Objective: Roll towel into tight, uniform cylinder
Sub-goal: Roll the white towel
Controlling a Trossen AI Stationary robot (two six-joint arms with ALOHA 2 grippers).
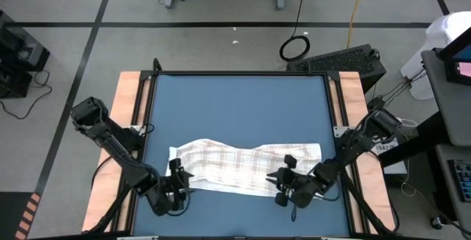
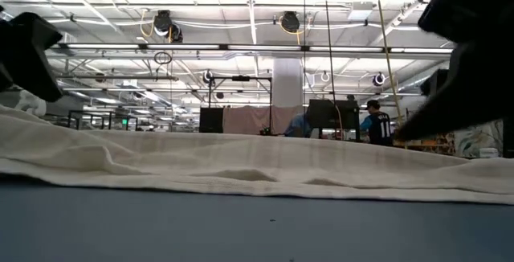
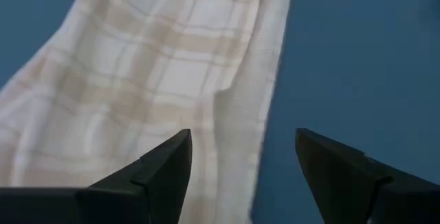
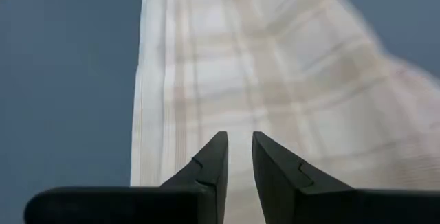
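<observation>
Both arms reach in from the table's left and right sides and bend low over the near part of the blue mat (image 1: 235, 107), their wrists angled inward toward each other. The left gripper (image 1: 179, 183) hangs over the towel's (image 1: 243, 165) left end by its near edge; in its wrist view the two dark fingers (image 3: 155, 176) stand wide apart, the towel's hemmed edge running between them with nothing clamped. The right gripper (image 1: 283, 185) sits at the near edge of the towel toward its right end; its wrist view shows the fingers (image 4: 210, 165) drawn close with only a thin gap, poised over the cloth, and whether they pinch any fabric cannot be told. The towel lies stretched sideways across the near part of the mat as a long rumpled band, partly folded over itself, its pale checked lines showing. From the low view it forms a shallow wrinkled ridge across the mat, with the workshop room behind. A black keyboard (image 1: 335, 58) lies off the table's right side.
</observation>
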